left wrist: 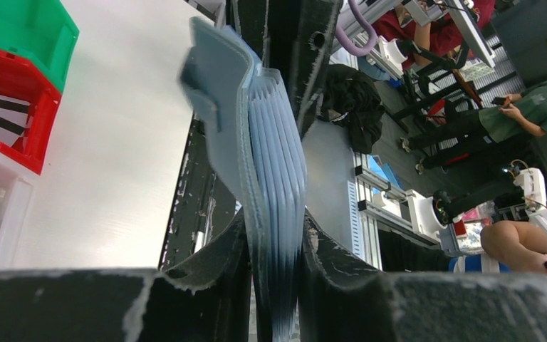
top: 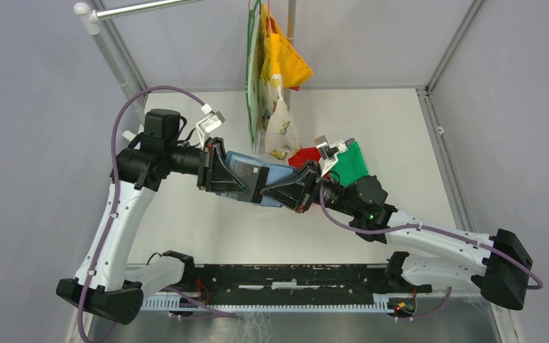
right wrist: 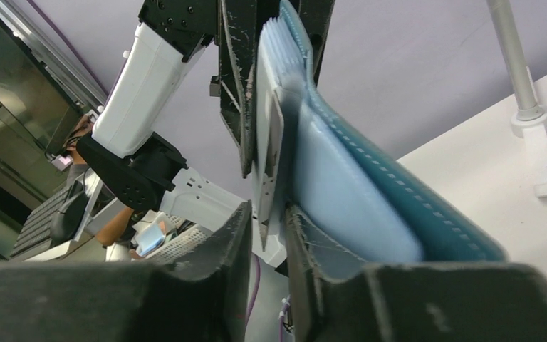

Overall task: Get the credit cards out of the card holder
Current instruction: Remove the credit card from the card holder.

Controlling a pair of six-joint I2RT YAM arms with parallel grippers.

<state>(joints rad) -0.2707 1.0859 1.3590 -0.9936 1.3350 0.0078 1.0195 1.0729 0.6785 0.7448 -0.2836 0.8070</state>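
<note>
Two-sided hold on the card holder (top: 279, 174).
My left gripper (left wrist: 274, 235) clamps it; my right gripper (right wrist: 267, 228), narrow, straddles a credit card (right wrist: 269, 164).

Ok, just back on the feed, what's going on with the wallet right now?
The left gripper is clamped on the teal card holder, holding it above the table with its pockets fanned. The right gripper has its fingers on either side of a dark credit card that sticks partly out of a pocket. Whether they are pinching it is unclear.
</note>
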